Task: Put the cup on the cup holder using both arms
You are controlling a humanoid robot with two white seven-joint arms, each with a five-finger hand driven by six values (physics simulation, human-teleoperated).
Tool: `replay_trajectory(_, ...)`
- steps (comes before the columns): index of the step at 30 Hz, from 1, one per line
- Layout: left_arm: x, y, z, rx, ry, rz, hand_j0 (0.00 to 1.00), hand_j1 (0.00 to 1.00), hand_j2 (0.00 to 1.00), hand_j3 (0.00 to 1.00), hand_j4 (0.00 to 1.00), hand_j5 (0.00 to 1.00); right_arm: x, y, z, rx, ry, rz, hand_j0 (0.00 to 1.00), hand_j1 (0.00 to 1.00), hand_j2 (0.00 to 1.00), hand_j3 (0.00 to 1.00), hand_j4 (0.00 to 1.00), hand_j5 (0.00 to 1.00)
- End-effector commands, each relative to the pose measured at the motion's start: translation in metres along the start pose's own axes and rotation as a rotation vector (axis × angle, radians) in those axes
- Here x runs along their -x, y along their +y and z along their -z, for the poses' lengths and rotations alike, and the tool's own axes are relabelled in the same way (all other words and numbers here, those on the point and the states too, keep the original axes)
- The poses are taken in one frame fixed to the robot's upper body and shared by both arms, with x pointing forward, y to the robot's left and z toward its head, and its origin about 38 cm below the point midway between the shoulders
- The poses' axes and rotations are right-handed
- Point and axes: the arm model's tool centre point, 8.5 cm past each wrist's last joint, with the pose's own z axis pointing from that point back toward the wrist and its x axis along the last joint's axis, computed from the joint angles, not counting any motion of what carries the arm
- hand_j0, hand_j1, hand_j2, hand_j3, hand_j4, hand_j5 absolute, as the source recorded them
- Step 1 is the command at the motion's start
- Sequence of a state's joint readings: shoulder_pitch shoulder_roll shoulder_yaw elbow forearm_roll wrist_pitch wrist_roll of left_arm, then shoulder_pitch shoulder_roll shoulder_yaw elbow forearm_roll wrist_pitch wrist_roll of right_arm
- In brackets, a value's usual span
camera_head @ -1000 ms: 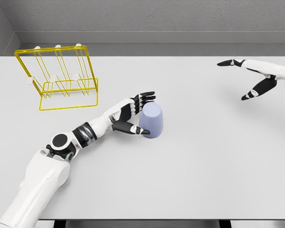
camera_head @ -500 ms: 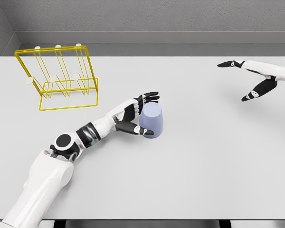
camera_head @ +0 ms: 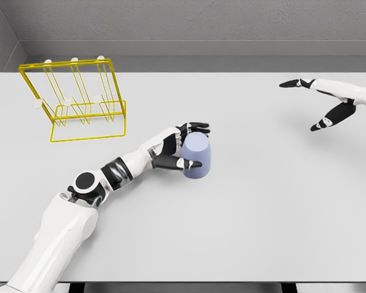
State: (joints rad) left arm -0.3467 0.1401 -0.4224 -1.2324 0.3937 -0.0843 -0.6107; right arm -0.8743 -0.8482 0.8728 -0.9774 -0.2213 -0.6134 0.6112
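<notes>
We read no writing on anything. Our left hand (camera_head: 182,146) grasps the lilac cup (camera_head: 196,156), which stands upside down near the table (camera_head: 268,207) centre. Our right hand (camera_head: 320,104), partly cut off at the right edge, is released. The yellow cup holder (camera_head: 76,97) stands far left.

- I see the cup (camera_head: 196,157), pale lavender-blue and plain, near the middle of the white table. It stands upside down, closed base up, and widens toward the rim resting on the surface. Its upper part shows no clear lean.
- I see the cup holder (camera_head: 79,97), a yellow wire rack with white-tipped pegs, at the far left of the table. It stands upright, well apart from the cup, and nothing hangs on it.
</notes>
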Motion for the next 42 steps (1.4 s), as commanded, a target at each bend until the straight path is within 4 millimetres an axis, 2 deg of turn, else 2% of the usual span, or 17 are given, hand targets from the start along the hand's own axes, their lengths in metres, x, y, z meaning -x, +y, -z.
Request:
replay_trajectory(1, -0.001, 0.000, 0.000, -0.002, -0.007, -0.004, 0.60, 0.60, 0.60, 0.60, 0.60, 0.60, 0.000, -0.001, 0.000, 0.006, -0.001, 0.006, 1.00, 1.00, 1.00, 1.00, 1.00, 1.00)
replay_trajectory(6, -0.002, 0.000, 0.000, -0.001, -0.008, -0.004, 0.60, 0.60, 0.60, 0.60, 0.60, 0.60, 0.000, 0.000, 0.001, 0.006, -0.005, 0.009, 1.00, 1.00, 1.00, 1.00, 1.00, 1.00)
replay_trajectory(10, -0.001, 0.001, 0.000, -0.002, -0.008, -0.004, 0.51, 0.51, 0.51, 0.51, 0.51, 0.51, 0.000, 0.000, 0.001, 0.005, -0.004, 0.007, 1.00, 1.00, 1.00, 1.00, 1.00, 1.00)
replay_trajectory(15, -0.002, 0.001, -0.001, -0.002, -0.010, -0.004, 0.46, 0.46, 0.46, 0.46, 0.46, 0.46, 0.000, 0.000, 0.000, 0.005, -0.002, 0.008, 1.00, 1.00, 1.00, 1.00, 1.00, 1.00)
replay_trajectory(21, -0.003, -0.002, -0.001, 0.002, -0.017, -0.004, 0.46, 0.46, 0.46, 0.46, 0.46, 0.46, 0.000, 0.000, 0.000, 0.006, -0.003, 0.009, 1.00, 1.00, 1.00, 1.00, 1.00, 1.00)
replay_trajectory(27, -0.022, -0.004, -0.003, 0.015, -0.058, 0.028, 0.46, 0.46, 0.46, 0.46, 0.46, 0.46, -0.001, 0.000, 0.002, 0.005, -0.005, 0.008, 1.00, 1.00, 1.00, 1.00, 1.00, 1.00)
replay_trajectory(32, -0.056, -0.002, -0.032, -0.014, -0.146, 0.089, 0.45, 0.45, 0.45, 0.45, 0.45, 0.45, 0.003, -0.002, -0.001, 0.012, 0.009, 0.013, 1.00, 1.00, 1.00, 1.00, 1.00, 1.00)
replay_trajectory(36, -0.070, 0.004, -0.049, -0.031, -0.140, 0.115, 0.45, 0.45, 0.45, 0.45, 0.45, 0.45, 0.002, 0.002, 0.006, 0.007, -0.003, 0.020, 1.00, 1.00, 1.00, 1.00, 1.00, 1.00)
replay_trajectory(40, -0.100, 0.016, -0.074, -0.026, -0.190, 0.125, 0.45, 0.45, 0.45, 0.45, 0.45, 0.45, 0.002, 0.001, 0.004, 0.009, 0.001, 0.019, 1.00, 1.00, 1.00, 1.00, 1.00, 1.00)
replay_trajectory(42, -0.108, 0.029, -0.090, -0.043, -0.191, 0.125, 0.45, 0.45, 0.45, 0.45, 0.45, 0.45, 0.003, 0.002, 0.004, 0.008, 0.001, 0.020, 1.00, 1.00, 1.00, 1.00, 1.00, 1.00)
